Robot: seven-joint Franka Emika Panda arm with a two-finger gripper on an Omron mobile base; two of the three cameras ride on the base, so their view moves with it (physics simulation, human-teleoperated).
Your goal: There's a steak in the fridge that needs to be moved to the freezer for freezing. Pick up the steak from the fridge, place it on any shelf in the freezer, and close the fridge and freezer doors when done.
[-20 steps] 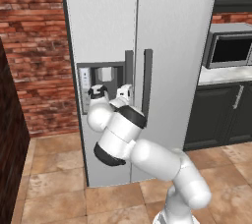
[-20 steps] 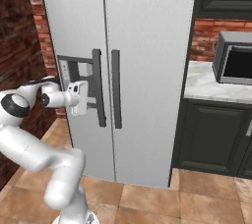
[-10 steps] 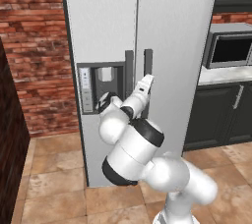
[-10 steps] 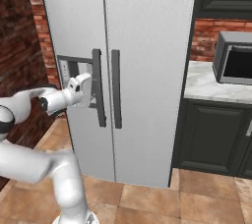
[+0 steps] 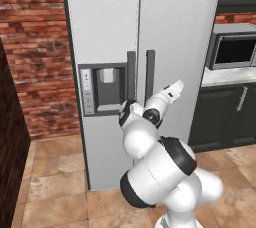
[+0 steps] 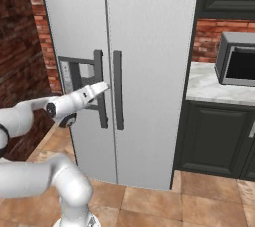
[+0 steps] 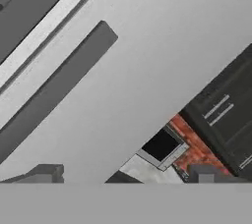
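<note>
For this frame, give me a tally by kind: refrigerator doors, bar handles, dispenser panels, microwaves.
Refrigerator doors: 2, both shut
Bar handles: 2
Dispenser panels: 1
Microwaves: 1
Total: 6

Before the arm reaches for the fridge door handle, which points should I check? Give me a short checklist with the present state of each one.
1. Both fridge and freezer doors shut, so a door must be opened first: ok.
2. Gripper open, ready to take a handle: ok.
3. Gripper empty: ok, the hand view shows nothing between the fingertips.
4. Fridge door handle free of obstruction: ok.
5. Gripper lined up on that handle: not ok; in the right base view it points near the freezer handle.
6. Steak place inside the fridge: cannot tell, doors closed.
</note>
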